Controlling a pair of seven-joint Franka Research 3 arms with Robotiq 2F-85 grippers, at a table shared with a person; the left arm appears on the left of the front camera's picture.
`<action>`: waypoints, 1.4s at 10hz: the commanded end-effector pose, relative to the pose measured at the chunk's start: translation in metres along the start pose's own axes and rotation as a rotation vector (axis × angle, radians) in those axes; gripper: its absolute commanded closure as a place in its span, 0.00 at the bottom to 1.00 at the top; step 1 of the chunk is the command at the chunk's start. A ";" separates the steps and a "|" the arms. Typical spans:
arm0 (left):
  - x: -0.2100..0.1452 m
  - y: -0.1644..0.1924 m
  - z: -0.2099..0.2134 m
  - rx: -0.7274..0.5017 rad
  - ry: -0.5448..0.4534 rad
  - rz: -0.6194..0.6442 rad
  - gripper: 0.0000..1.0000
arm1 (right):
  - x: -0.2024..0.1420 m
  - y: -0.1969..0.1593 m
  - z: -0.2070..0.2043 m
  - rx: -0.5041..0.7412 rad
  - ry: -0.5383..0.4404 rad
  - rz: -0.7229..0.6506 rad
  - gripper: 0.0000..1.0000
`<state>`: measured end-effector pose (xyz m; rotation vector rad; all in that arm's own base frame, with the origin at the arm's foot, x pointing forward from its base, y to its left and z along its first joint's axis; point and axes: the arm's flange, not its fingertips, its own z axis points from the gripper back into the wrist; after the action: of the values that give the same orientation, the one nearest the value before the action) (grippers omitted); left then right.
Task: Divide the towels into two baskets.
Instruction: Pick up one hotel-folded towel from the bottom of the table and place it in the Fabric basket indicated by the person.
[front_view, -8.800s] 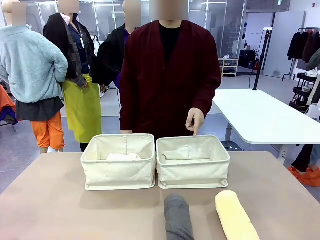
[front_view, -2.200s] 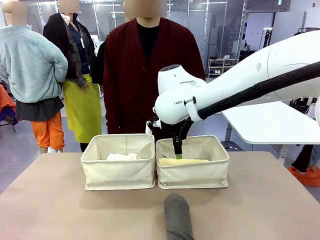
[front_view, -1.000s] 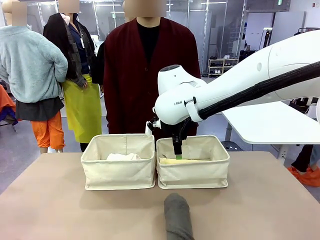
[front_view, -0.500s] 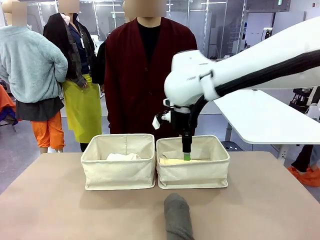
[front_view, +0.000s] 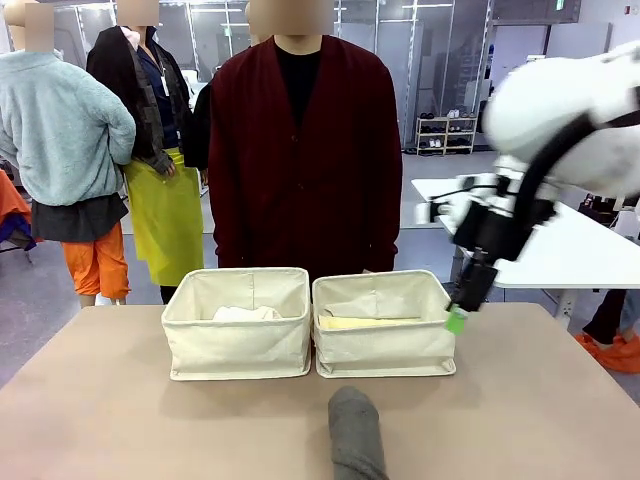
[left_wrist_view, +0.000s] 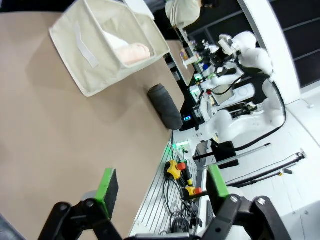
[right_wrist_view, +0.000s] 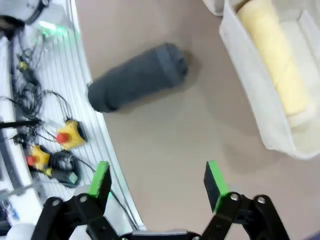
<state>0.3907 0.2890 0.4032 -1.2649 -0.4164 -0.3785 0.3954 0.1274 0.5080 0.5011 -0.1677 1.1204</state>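
A person (front_view: 300, 170) in maroon stands behind the table (front_view: 100, 420).

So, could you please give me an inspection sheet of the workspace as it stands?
Surface: brown table, carrying two baskets and one loose towel.
Job's things: left basket holds a pale towel; right basket holds a pale yellow towel; dark grey towel lies on the table, nearer the robot.
Clutter: nothing seen.
Grippers: left gripper open, empty; right gripper open, empty, raised beside the right basket.
Cables: black cables and yellow stop-button boxes beyond the table's edge.
Surroundings: person in dark red cardigan behind the baskets; white table farther right.
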 end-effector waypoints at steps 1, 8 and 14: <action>-0.004 -0.006 0.001 -0.008 0.001 -0.012 0.11 | -0.070 0.004 0.022 0.086 -0.278 -0.136 0.07; -0.004 -0.006 0.001 -0.008 0.001 -0.012 0.11 | -0.289 -0.047 0.062 0.491 -0.785 -0.832 0.07; -0.004 -0.006 0.001 -0.008 0.001 -0.012 0.11 | -0.315 -0.057 0.050 0.507 -0.786 -0.852 0.07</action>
<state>0.3909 0.2887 0.4032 -1.2654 -0.4159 -0.3794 0.3206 -0.1706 0.4137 1.3197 -0.3061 0.0489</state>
